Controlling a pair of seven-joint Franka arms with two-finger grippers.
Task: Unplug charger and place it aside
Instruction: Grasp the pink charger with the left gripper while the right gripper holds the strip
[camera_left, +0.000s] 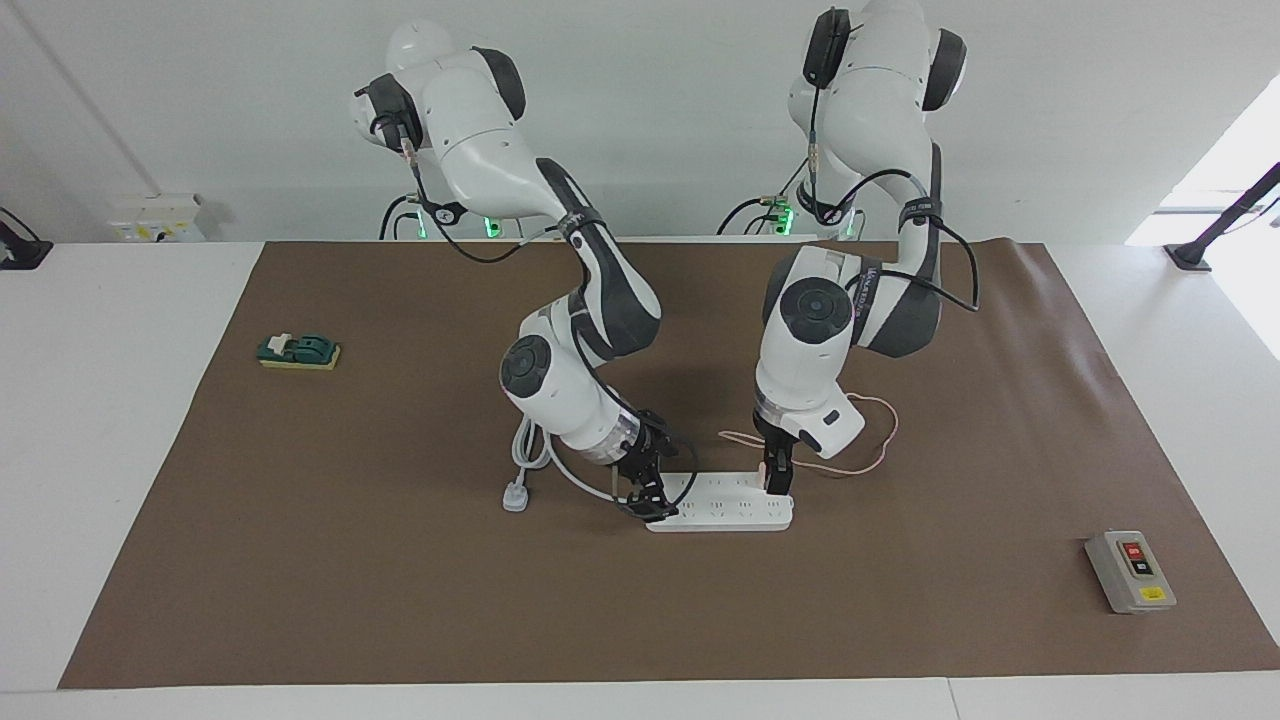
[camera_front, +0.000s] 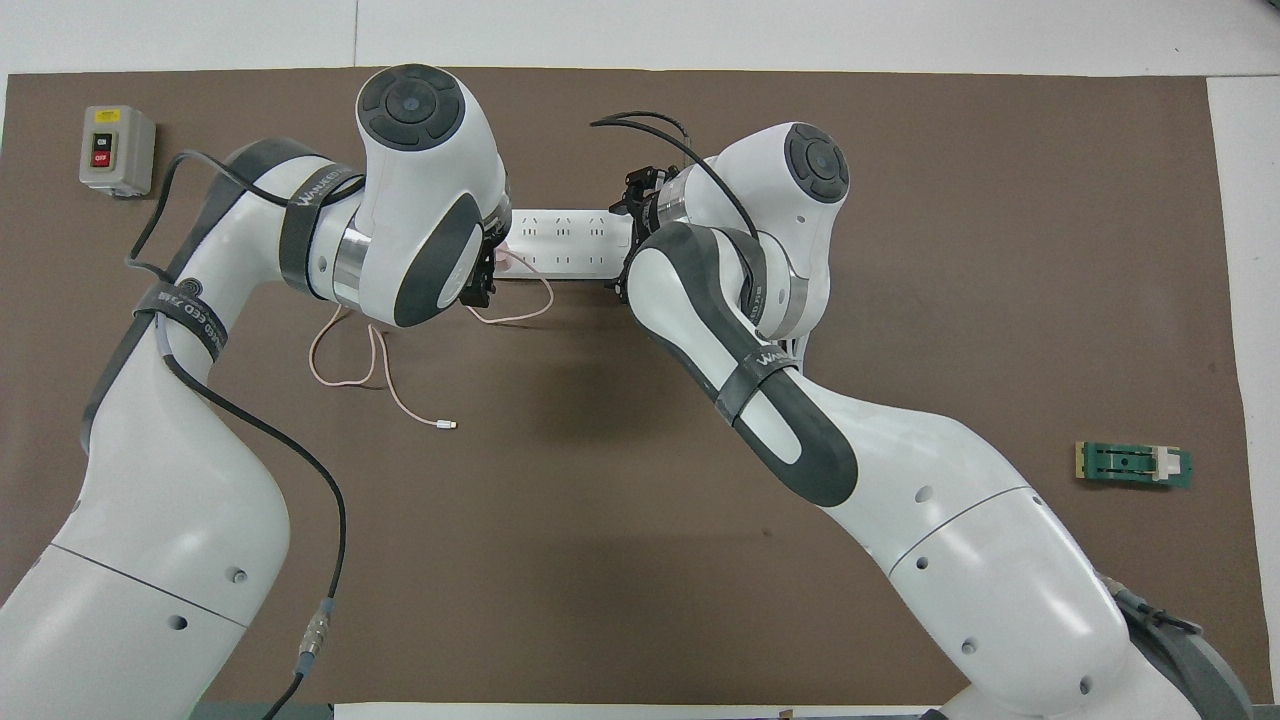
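While the right tool (camera_left: 648, 500) is by the power strip (camera_left: 725, 512), the left tool (camera_left: 777, 478) is open at the charger (camera_front: 506, 257).

1. Pale pink cube charger (camera_left: 768, 478): mostly hidden between left gripper (camera_left: 777, 487) fingers; seating in socket unclear.
2. Long white plastic power strip (camera_front: 562, 243): both ends covered by arms in overhead view.
3. Right gripper (camera_left: 648, 505): finger gap unreadable.

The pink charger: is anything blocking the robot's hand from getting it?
Nothing visible does. The left gripper is already down on the charger, plugged into the power strip. The right gripper is at the strip's other end.
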